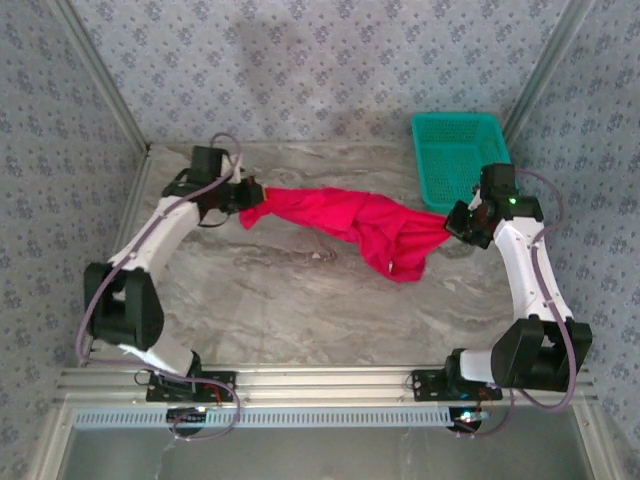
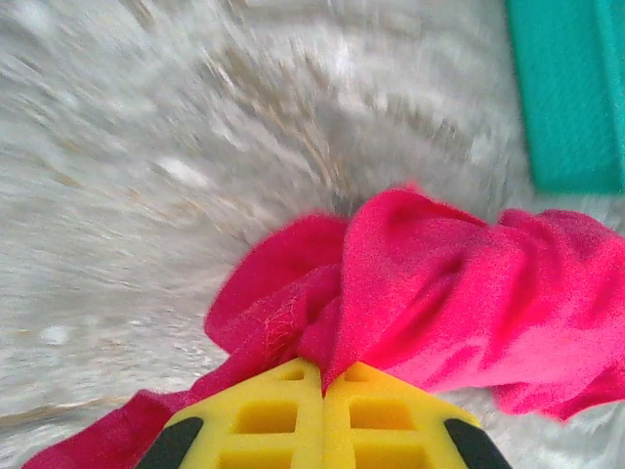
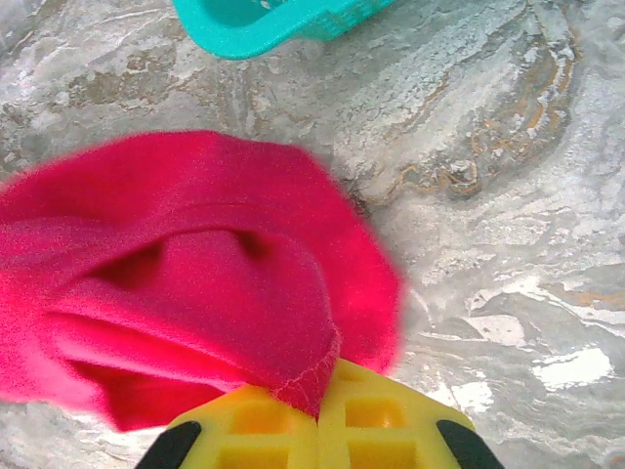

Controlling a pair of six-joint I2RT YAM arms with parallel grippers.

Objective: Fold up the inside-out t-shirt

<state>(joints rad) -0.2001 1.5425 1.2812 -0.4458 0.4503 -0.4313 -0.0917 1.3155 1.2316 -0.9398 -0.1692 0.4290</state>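
Yellow-tipped left gripper (image 2: 322, 376): pressed together on a bunched edge of the inside-out t-shirt (image 2: 439, 283), with a stitched hem showing just beside the pinch. From above, it sat at the left end of the cloth (image 1: 243, 197).
Yellow-tipped right gripper (image 3: 322, 391): likewise pinched shut, on a seamed fold of the red cloth (image 3: 195, 274). From above, it held the opposite, right end (image 1: 452, 222).
Shirt's place: it was strung as a crumpled band (image 1: 350, 220) between the two grippers, over the far half of the marbled surface (image 1: 300, 300). Whether its sagging lump rested on the surface could not be told.
Long axis: it ran side to side from one gripper to the other, dipping a little toward the right.
Bulk of cloth: most of it was gathered nearer the right gripper, with only a thin twisted neck reaching the left one.
Nearer arm: each arm had its own end in hand, and the heavy part lay on the right arm's side.
Teal basket (image 1: 460, 160): it stood at the far right, just beyond the right gripper. Its near corner was close to the cloth, but contact could not be made out.
Coming move, as a judgement: spreading the shirt would likely turn on this left-right line, since the cloth was too bunched to tell sleeve from collar.
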